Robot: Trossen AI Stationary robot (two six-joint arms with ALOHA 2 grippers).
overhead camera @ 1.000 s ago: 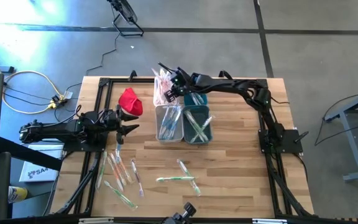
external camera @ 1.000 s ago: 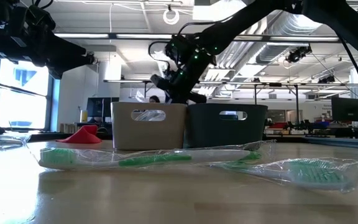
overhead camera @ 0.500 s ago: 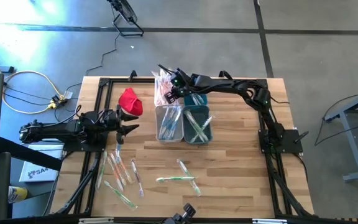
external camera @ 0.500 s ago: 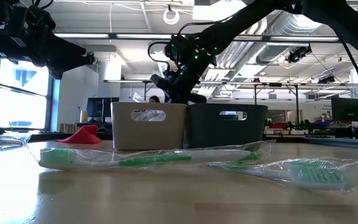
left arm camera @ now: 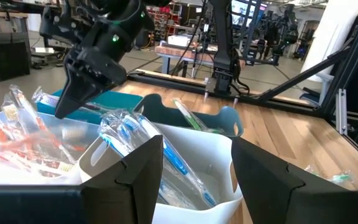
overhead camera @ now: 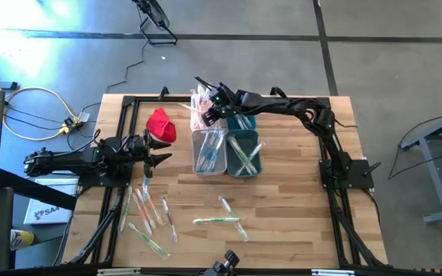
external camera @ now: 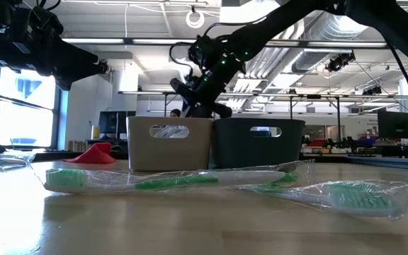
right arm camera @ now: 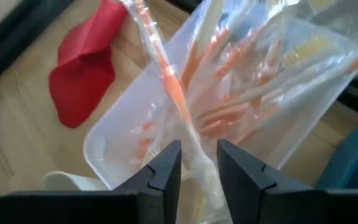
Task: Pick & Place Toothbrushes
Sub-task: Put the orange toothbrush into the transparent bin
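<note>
The right claw (overhead camera: 206,110) hangs over the far white bin (overhead camera: 202,107) at the back of the counter (overhead camera: 290,199), the one stuffed with orange toothbrushes (right arm camera: 229,93). In the right wrist view its fingers (right arm camera: 163,168) stand slightly apart with one wrapped orange brush (right arm camera: 166,81) running up between them; whether they grip it or have let go I cannot tell, though the narrow gap is closing. This looks like the placing step: a brush being dropped among the others of its colour. The next move probably calls for closing the fingers, lifting straight up so the wrapper does not snag and drag neighbours out, then swinging toward the loose brushes. Those lie in two lots on the near part of the counter: a cluster (overhead camera: 148,215) by the left arm and a few green ones (overhead camera: 221,218) nearer the middle. The near white bin (overhead camera: 208,152) holds blue brushes and the teal bin (overhead camera: 244,153) beside it green ones, so each pick must match its bin. The left claw (overhead camera: 157,151) waits half open above the counter between the red cloth (overhead camera: 160,124) and the cluster, empty and well placed to take the next brush.
</note>
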